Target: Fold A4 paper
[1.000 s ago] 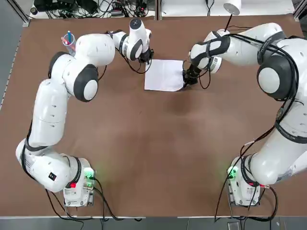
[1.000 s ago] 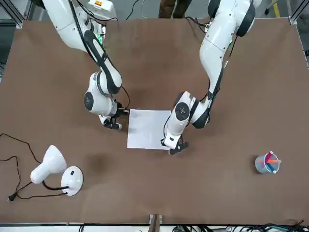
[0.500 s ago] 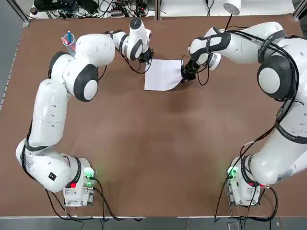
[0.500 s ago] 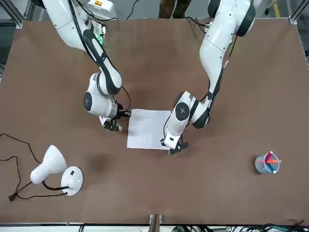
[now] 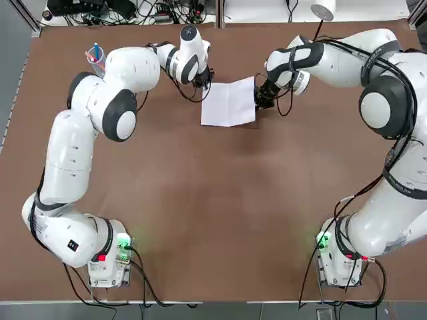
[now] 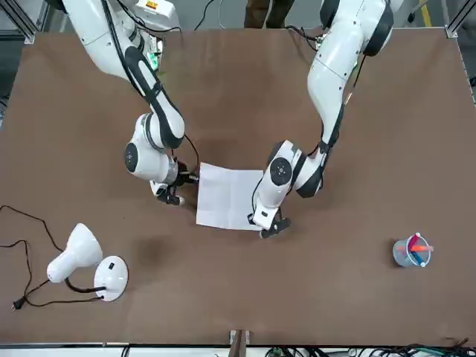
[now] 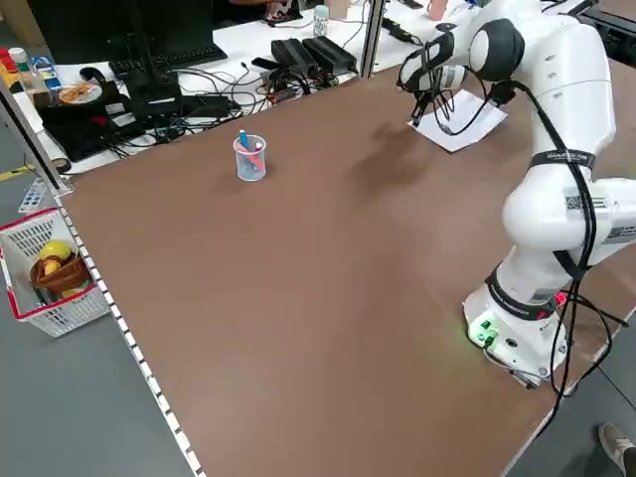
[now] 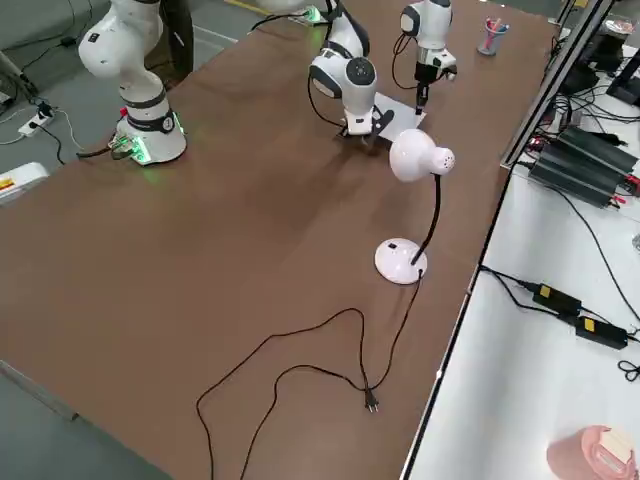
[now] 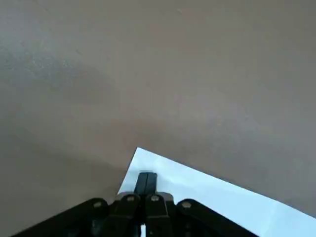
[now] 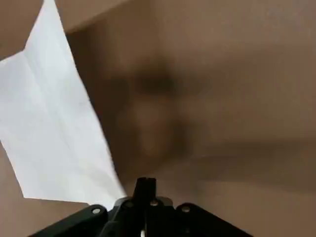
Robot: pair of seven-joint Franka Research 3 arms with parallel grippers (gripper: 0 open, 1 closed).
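Note:
The white A4 paper [image 5: 228, 105] [image 6: 225, 197] lies at the far middle of the brown table, with a faint crease across it. My left gripper [image 5: 206, 81] [image 9: 146, 178] is shut, its tips pressed down on the sheet's far left corner. At the sheet's right edge my right gripper [image 5: 259, 100] [image 10: 145, 183] is also shut. That edge [image 10: 89, 108] stands raised off the table and casts a shadow under it. Whether the right fingers pinch the paper I cannot tell.
A white desk lamp [image 6: 89, 264] [image 8: 410, 200] with a black cord stands on the far right part of the table. A clear cup of pens [image 5: 95, 59] [image 6: 411, 251] sits at the far left. Cables and power bricks lie past the far edge.
The right gripper has slid away from the robot along the paper's right edge. That edge has lifted and its far corner now reaches farther out. The left gripper has held still.

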